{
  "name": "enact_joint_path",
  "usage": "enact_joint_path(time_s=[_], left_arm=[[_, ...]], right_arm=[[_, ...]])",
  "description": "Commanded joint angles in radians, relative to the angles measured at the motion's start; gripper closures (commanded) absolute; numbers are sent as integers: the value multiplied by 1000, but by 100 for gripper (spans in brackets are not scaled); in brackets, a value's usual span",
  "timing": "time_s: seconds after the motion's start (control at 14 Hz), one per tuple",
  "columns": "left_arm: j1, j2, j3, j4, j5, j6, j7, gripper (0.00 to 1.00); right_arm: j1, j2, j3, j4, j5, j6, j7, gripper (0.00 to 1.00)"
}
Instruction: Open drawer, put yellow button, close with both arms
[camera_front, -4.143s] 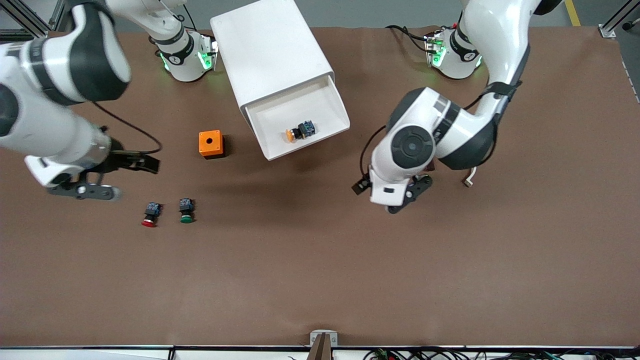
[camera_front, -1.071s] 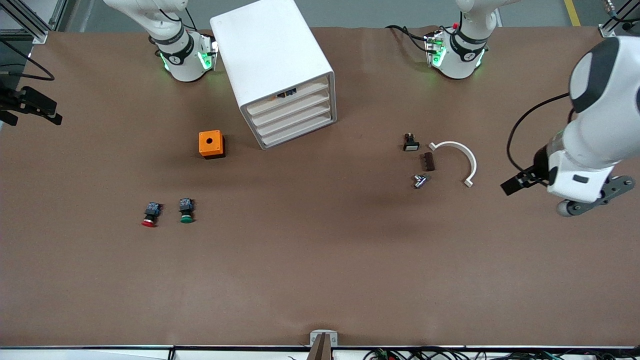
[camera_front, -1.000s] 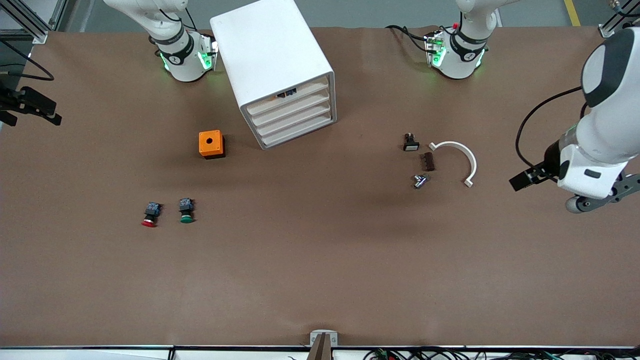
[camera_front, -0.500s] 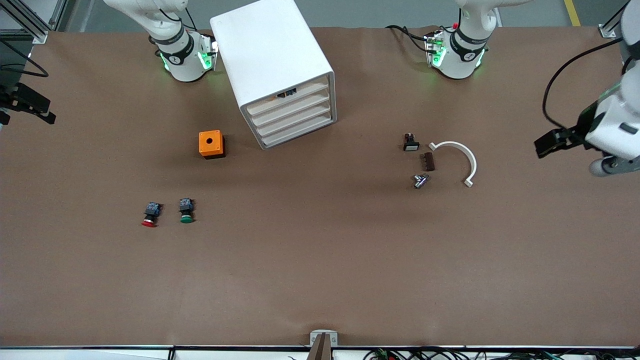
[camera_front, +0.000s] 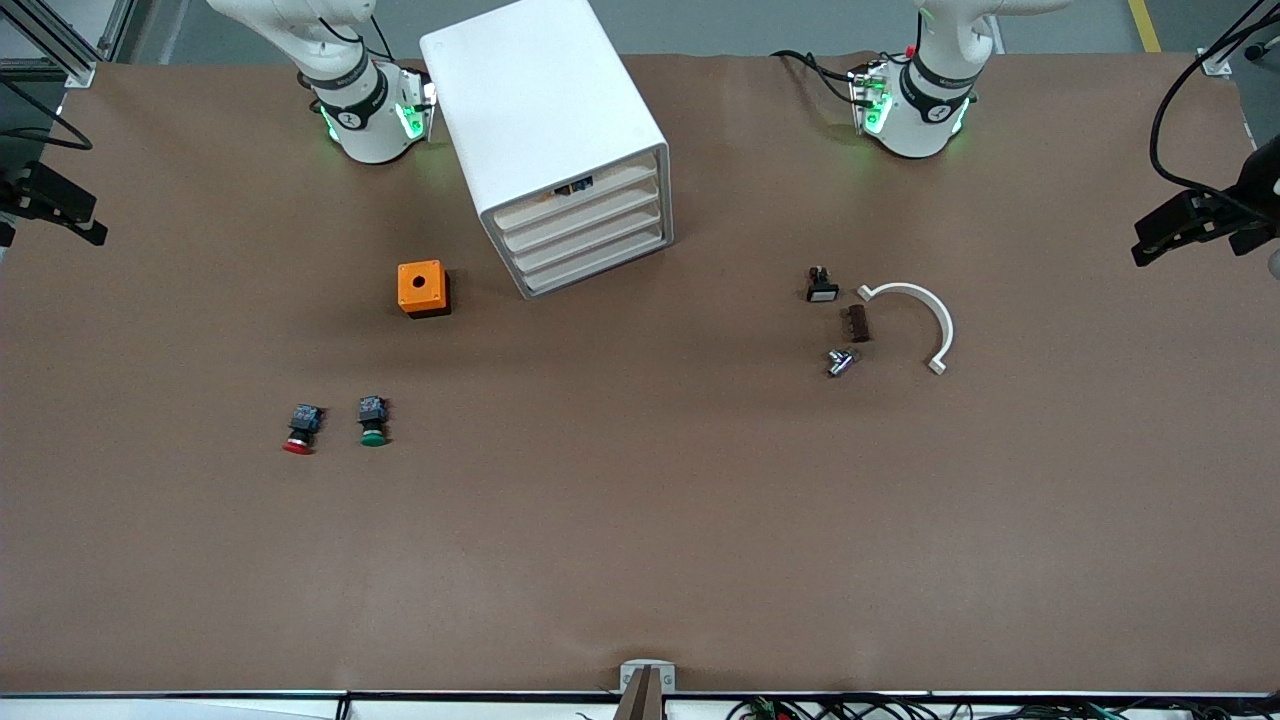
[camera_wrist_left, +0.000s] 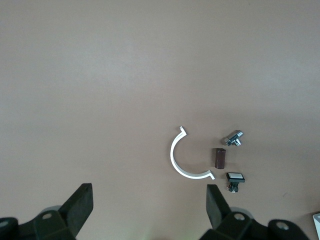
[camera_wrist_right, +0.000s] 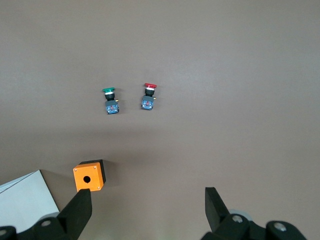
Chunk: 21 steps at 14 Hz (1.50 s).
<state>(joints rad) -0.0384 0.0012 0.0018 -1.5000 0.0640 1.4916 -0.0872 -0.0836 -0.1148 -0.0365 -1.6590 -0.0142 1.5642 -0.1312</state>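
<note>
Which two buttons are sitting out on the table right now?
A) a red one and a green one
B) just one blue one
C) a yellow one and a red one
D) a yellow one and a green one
A: the red-capped button and the green-capped button lie side by side on the table, nearer the front camera than the orange box; no yellow cap lies out anywhere.

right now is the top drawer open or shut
Shut. The top drawer sits flush with the three below it in the cabinet; a dark and orange bit shows at its upper edge.
</note>
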Motion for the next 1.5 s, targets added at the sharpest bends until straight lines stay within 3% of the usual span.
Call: enact_joint_path(time_s=[0.0,1.43], left_arm=[[-17,-42,20,-22,-12,-1,75,0],[-37,-84,23,-23,-13,-44,101,0]], right_arm=[[-19,-9,14,7,0,-12,-8,0],[-22,-5,12,21,-1,-12,-18,0]])
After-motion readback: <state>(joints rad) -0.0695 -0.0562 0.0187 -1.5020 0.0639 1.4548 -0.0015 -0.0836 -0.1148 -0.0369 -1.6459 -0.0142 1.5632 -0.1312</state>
